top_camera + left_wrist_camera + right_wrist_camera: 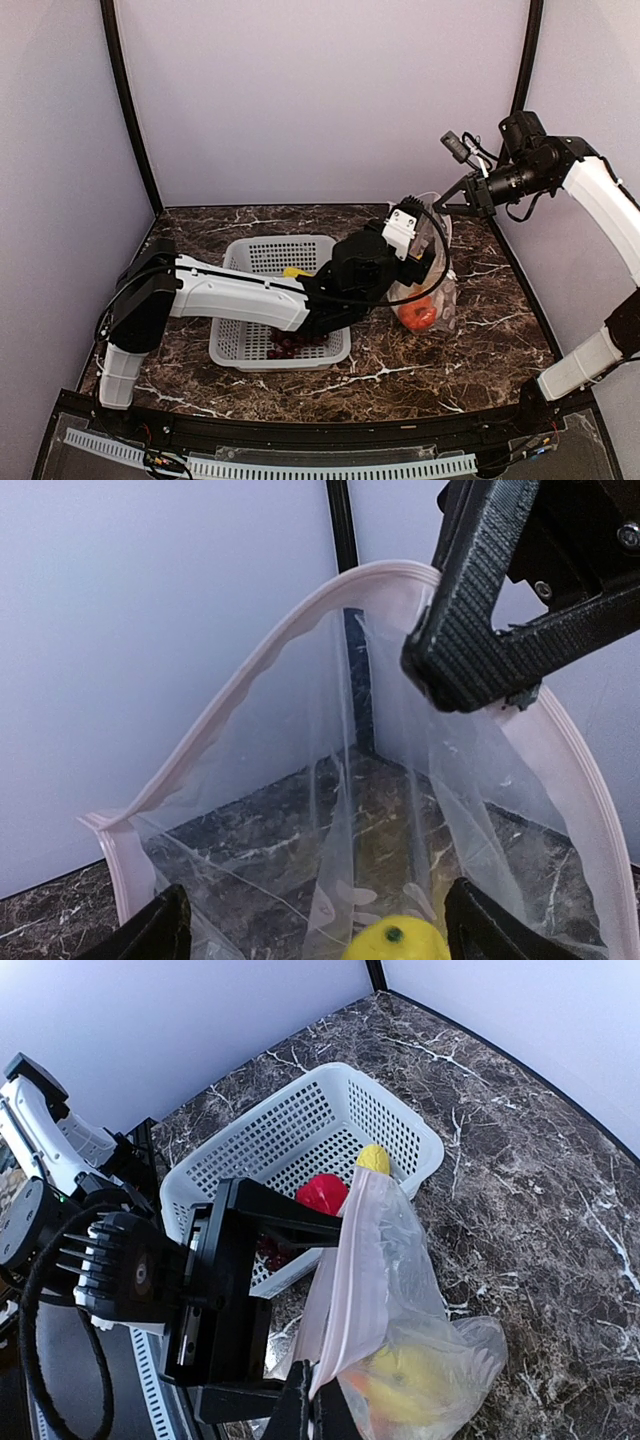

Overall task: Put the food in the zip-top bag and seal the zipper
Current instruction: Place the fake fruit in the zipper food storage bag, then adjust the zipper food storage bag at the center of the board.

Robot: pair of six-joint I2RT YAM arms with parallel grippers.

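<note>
Spread fingertips (165, 930) of the left gripper (325, 932) are seen at the mouth of the zip-top bag (400, 1290). They are set wide apart, and a yellow piece (395, 942) sits between them inside the bag, touched by neither. The bag is held upright on the marble table (480, 340), just beside the white basket (300, 1130). Its zipper (250, 675) is pinched by the right gripper (312, 1415), whose jaws are clamped together on the strip. An orange tomato (418, 315) is seen at the bag's bottom. A red pepper (322, 1193), a second yellow piece (373, 1157) and the grape bunch (285, 345) are found in the basket.
</note>
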